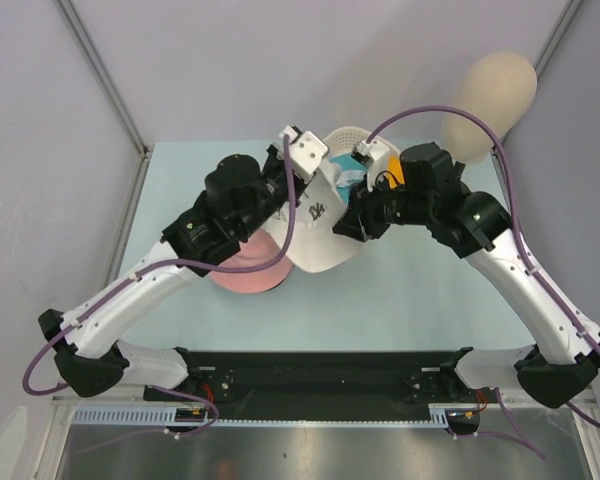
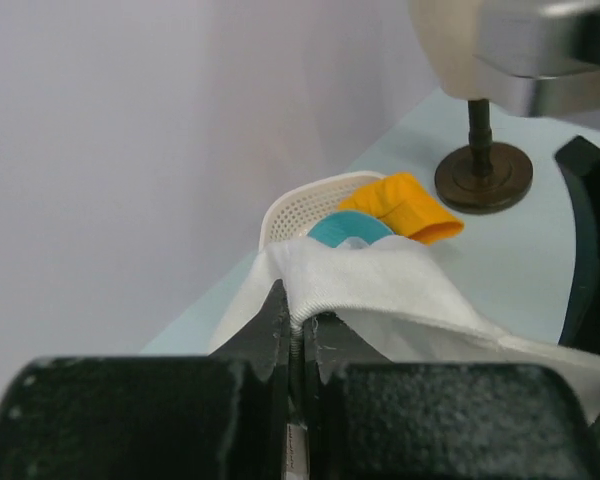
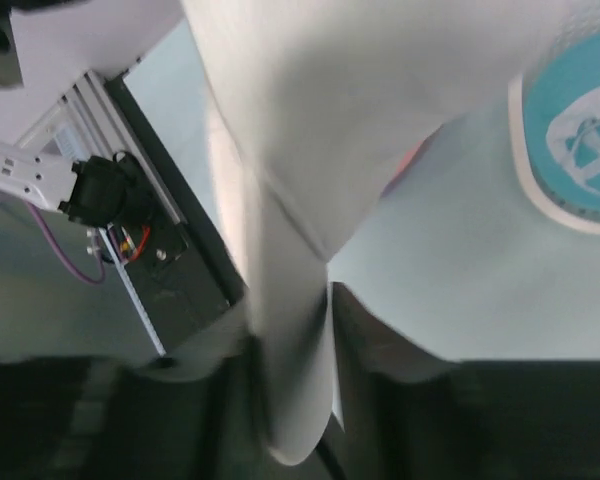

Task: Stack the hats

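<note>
Pink hat [image 1: 248,275] beside white cap [image 1: 325,245] shows fully only overhead.

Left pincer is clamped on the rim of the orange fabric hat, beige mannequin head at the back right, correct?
No: the left pincer is clamped on the rim of the white fabric baseball cap, as the left wrist view shows. The orange fabric hat lies free beyond it. The beige egg-shaped mannequin head is at the back right.

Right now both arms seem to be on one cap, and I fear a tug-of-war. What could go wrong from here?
The left gripper is shut on the edge of the white cap, and its cloth also runs between the fingers of the right gripper: diverging moves could stretch it. The cap overhangs the pink hat, so swinging it may drag that hat.
</note>
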